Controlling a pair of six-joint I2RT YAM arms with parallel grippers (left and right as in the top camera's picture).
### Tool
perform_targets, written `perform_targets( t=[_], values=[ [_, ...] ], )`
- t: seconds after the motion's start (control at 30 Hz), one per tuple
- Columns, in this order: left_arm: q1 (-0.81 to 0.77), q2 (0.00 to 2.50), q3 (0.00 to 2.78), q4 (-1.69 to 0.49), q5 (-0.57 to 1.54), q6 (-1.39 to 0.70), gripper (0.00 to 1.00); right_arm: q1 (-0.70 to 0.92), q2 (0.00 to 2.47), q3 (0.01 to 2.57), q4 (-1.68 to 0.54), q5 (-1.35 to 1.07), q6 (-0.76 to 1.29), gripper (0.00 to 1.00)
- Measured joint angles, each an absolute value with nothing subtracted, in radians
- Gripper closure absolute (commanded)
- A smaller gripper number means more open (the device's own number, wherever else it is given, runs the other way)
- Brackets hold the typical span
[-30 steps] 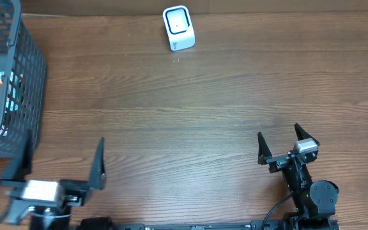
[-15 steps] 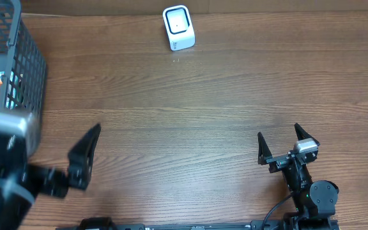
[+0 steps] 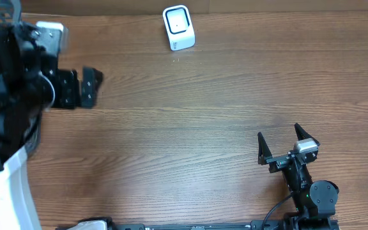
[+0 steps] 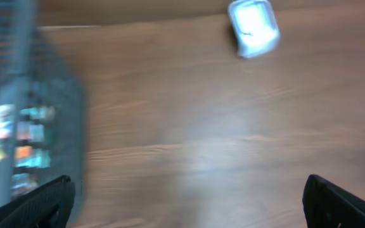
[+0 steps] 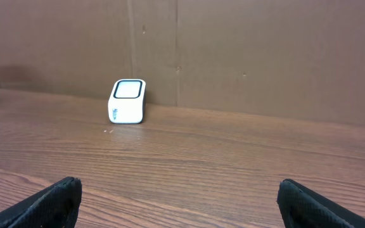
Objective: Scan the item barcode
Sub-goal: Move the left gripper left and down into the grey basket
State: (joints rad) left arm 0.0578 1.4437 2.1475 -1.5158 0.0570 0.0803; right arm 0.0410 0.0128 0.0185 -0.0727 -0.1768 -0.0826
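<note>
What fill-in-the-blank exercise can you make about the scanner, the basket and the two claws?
1. The scanner on the table is coloured ___.
2. The left claw hangs beside a grey mesh ___ that holds packets.
3. The right claw holds nothing, and its jaws stand ___.
Missing words: white; basket; open.

The wooden table [image 3: 209,108] is brown, with its grain running from side to side. A small white scanner [image 3: 178,27] stands directly on it, close to the far edge. The scanner is a rounded box with a dark-framed window on its upper face. Well to the left of the scanner a grey mesh basket [image 4: 65,120] sits on the same surface. It is blurred in the left wrist view and mostly hidden from overhead.
</note>
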Motion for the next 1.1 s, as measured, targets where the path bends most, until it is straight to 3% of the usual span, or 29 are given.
perform_targets(
  t=[0.3,0.7,1.1],
  values=[
    [0.268,1.571,2.148,-1.348,-0.088,0.042,0.01,0.041,0.013,0.019,-0.072,-0.176,-0.082,0.0],
    [0.641,1.636,2.148,-1.166,0.078,0.032,0.0,0.041,0.013,0.019,-0.073,-0.176,-0.082,0.0],
    [0.746,1.931,2.148,-1.184,0.155,0.084,0.0,0.041,0.013,0.019,-0.072,-0.177,-0.082,0.0]
  ],
)
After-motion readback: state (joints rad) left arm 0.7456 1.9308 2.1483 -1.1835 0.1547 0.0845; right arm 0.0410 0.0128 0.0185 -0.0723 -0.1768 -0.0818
